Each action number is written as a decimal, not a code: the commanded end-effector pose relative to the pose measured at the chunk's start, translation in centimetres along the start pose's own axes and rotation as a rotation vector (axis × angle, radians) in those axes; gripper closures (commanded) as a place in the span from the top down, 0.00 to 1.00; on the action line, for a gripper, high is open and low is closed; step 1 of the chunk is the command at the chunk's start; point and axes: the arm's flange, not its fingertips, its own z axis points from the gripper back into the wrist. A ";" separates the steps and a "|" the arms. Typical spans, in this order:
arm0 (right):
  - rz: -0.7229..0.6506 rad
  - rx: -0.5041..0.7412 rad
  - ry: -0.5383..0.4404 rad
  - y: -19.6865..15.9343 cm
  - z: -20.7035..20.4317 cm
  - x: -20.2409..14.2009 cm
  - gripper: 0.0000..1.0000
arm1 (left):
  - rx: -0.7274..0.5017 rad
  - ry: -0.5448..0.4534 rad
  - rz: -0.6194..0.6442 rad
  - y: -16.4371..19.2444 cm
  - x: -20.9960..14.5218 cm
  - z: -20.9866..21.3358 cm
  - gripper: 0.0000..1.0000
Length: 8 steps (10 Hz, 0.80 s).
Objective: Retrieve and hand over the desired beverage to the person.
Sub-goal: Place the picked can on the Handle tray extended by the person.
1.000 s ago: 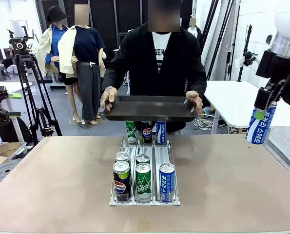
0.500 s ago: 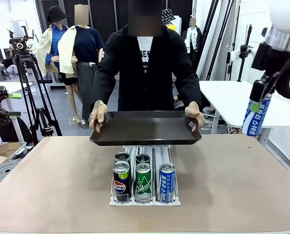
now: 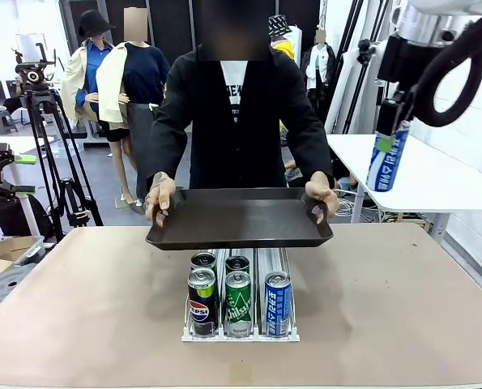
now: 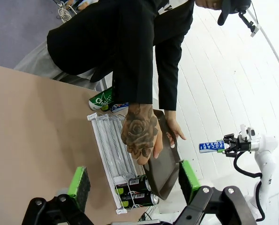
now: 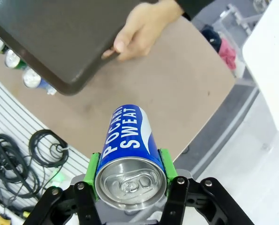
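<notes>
The left claw stands spread wide with nothing between its green pads, pointing nearly level across the brown tabletop. At the middle of the tabletop a white rack holds rows of cans, with a Pepsi can, a green can and a blue can at its near end. The person stands at the far side and holds a dark tray level above the rack's far end, one hand at each short side. Far right, the right claw is pinching the blue and white Pocari Sweat can by its top. The can hangs in the air, higher than the tray and well apart from it.
</notes>
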 end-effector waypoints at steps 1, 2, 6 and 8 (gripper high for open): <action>0.048 0.038 -0.009 -0.1 0.7 2.7 0.00 | -0.001 -0.004 0.001 -0.1 0.0 0.2 1.00; 0.079 0.044 -0.010 0.3 0.8 4.3 0.00 | -0.001 -0.004 0.001 -0.1 0.0 0.2 1.00; 0.210 0.096 -0.039 1.9 0.2 9.3 0.00 | -0.001 -0.004 0.001 -0.1 0.0 0.2 1.00; 0.256 0.132 -0.077 2.4 -1.2 11.6 0.00 | -0.001 -0.004 0.001 -0.1 0.0 0.2 1.00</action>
